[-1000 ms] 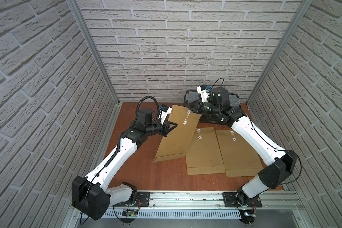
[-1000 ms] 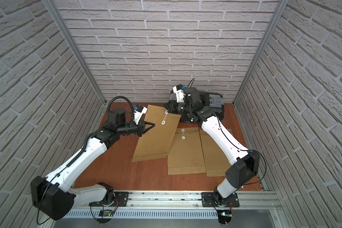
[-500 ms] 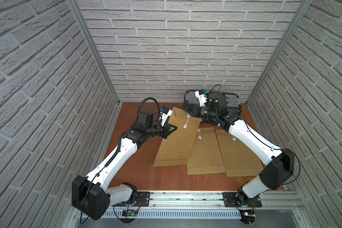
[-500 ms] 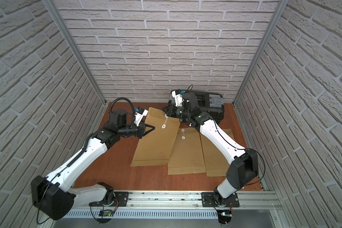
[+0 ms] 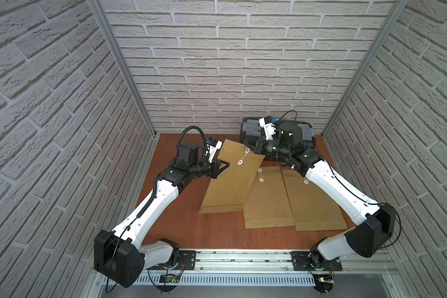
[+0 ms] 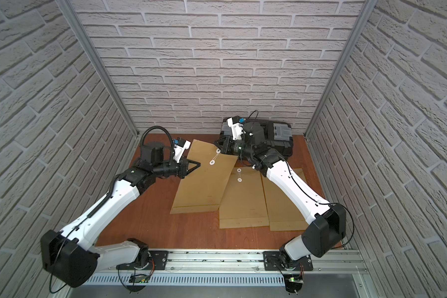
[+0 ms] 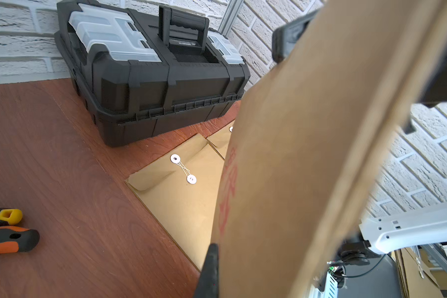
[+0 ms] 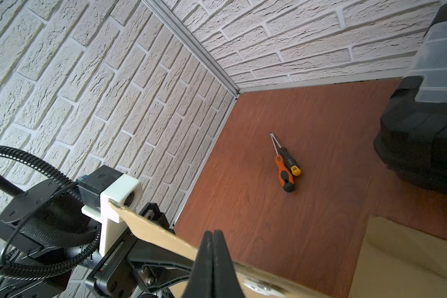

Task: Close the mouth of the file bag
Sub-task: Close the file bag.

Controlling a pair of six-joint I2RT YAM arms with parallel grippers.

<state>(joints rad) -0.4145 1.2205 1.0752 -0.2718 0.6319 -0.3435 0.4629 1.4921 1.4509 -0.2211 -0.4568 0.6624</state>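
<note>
The brown file bag (image 5: 230,185) is tilted up at its far end and overlaps a neighbouring bag. Its two white buttons (image 5: 247,150) (image 5: 240,162) are joined by a string. My left gripper (image 5: 226,165) is shut on the bag's left edge. In the left wrist view one finger (image 7: 209,271) presses the bag (image 7: 294,180), and the other is hidden behind it. My right gripper (image 8: 213,233) is shut. It lies over the bag's face beside the upper button (image 8: 261,286), with its tips past the top edge (image 8: 150,229). I see nothing between its fingers.
Two more file bags (image 5: 269,201) (image 5: 315,203) lie flat to the right, their strings wound. A black toolbox (image 5: 305,129) stands against the back wall behind my right wrist. Two screwdrivers (image 8: 285,170) lie on the wooden table near the back left corner.
My right gripper has stayed beside the upper button. The bag's near end has settled slightly lower. My left gripper has hardly moved.
</note>
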